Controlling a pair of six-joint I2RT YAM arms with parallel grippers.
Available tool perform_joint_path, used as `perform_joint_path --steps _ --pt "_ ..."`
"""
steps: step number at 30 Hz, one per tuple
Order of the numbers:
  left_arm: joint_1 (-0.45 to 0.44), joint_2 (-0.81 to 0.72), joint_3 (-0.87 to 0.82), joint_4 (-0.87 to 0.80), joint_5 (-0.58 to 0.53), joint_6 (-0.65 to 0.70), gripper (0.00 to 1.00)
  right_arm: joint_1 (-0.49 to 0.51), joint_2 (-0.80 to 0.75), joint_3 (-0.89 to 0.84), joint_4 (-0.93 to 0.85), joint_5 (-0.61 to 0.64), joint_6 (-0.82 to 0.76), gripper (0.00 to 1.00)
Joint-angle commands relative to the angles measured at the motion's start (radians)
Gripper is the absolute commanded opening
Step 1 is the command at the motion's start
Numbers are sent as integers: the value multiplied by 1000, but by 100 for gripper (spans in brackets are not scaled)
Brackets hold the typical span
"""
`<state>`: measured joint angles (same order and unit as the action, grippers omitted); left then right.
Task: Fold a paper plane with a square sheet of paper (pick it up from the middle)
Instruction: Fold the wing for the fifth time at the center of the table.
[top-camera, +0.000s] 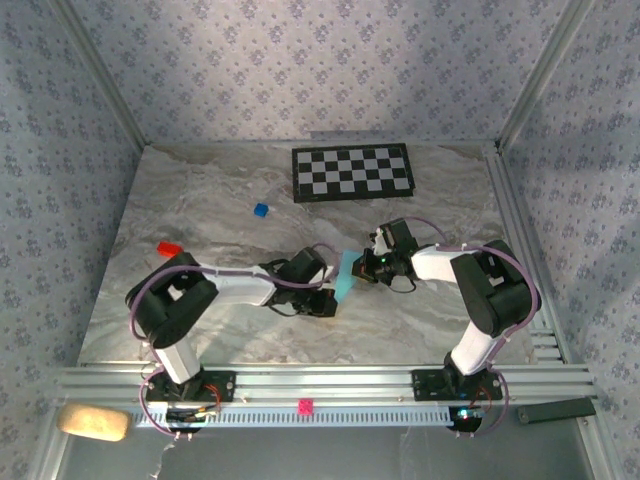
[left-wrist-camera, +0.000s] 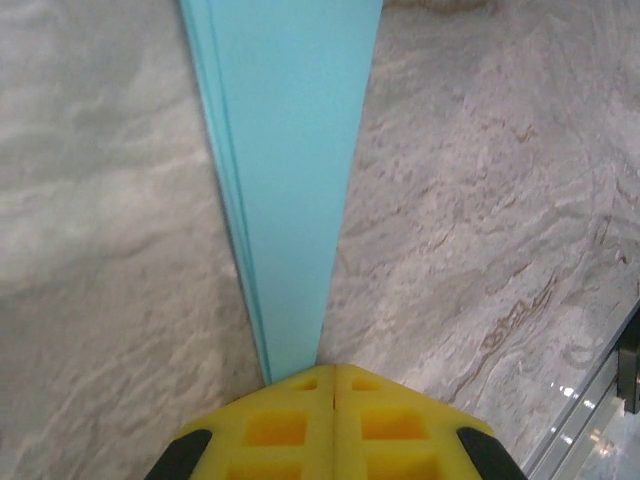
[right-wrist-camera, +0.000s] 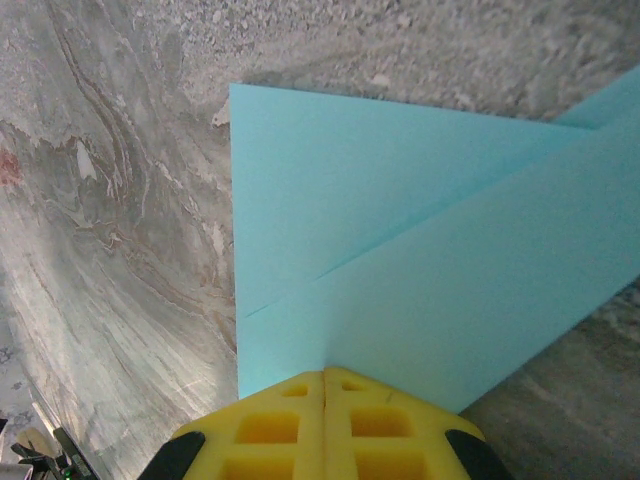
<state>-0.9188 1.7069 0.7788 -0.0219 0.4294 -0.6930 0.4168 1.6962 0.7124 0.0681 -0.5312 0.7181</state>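
Just below the centre of the top view, the sheet (top-camera: 346, 276) lay flat on the table between the two arms, with the left gripper (top-camera: 332, 290) at its lower left and the right gripper (top-camera: 368, 266) at its upper right. In the left wrist view, the left gripper (left-wrist-camera: 333, 372) had its yellow jaws pressed together on the narrow end of the sheet (left-wrist-camera: 290, 150), which ran up the frame as a tapering stack of layers. In the right wrist view, the right gripper (right-wrist-camera: 324, 378) was likewise clamped on the bottom edge of the sheet (right-wrist-camera: 400, 250), where a slanted flap lay over a second layer. The folding looked to be midway, with the wings not yet shaped. The next fold would likely call for both arms to move together, so the layers stayed lined up and the thin paper did not tear or buckle.
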Motion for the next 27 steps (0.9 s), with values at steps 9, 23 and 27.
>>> perform_joint_path --steps 9,23,27 --pt "65 -167 -38 -9 129 -10 4 -8 36 -30 -100 142 25 2" --pt "124 146 245 25 108 -50 0 -9 27 -16 -66 103 48 4" --pt "111 183 252 -14 71 -31 0 -12 11 -10 -48 79 49 5"
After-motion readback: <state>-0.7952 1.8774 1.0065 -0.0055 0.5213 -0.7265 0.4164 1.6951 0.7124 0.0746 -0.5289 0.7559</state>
